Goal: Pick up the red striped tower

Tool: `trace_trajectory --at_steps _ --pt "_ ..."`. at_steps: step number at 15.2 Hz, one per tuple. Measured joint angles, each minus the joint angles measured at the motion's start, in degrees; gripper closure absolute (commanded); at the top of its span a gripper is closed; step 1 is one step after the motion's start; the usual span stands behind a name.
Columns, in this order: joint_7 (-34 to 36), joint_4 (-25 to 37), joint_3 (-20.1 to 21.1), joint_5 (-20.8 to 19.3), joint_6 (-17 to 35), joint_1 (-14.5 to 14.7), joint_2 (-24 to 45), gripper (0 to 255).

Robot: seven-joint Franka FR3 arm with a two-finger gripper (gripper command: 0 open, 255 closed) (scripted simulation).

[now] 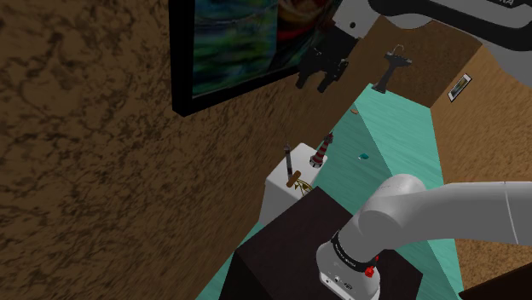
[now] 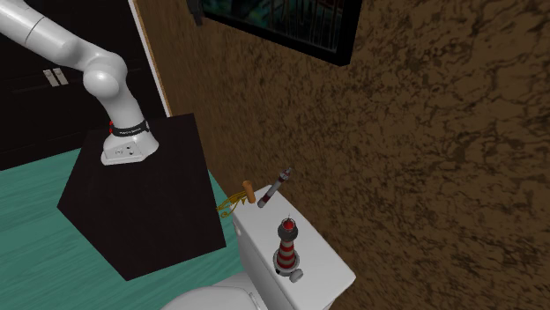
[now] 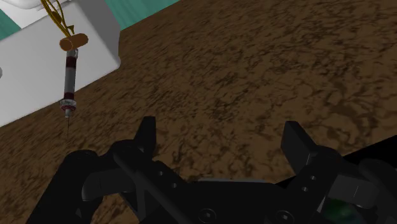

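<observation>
While the pincer (image 3: 221, 127) hangs spread wide, well away, the red striped tower (image 2: 287, 248) stands upright on the white toilet tank (image 2: 324, 262) — probably rigid, light, tippy. I'd pinch its banded mid-shaft — above the wider base.

Shoulder view: I cannot make out detail on the red striped tower (image 1: 321, 153); a teal speck (image 1: 363, 156) on the floor (image 1: 401, 136) beyond is too small to identify. Second exterior view: the white tank (image 2: 261, 231) and the arm (image 2: 44, 37) run off the picture's edges.
</observation>
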Motion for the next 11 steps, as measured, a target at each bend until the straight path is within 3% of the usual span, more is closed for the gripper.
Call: trace_trajectory --at_steps 3,11 --pt "-1.3 -2.0 -1.1 -0.5 1.9 -0.3 0.0 0" --pt "-9.0 -9.6 -7.4 -2.8 13.9 -2.0 4.9 0"
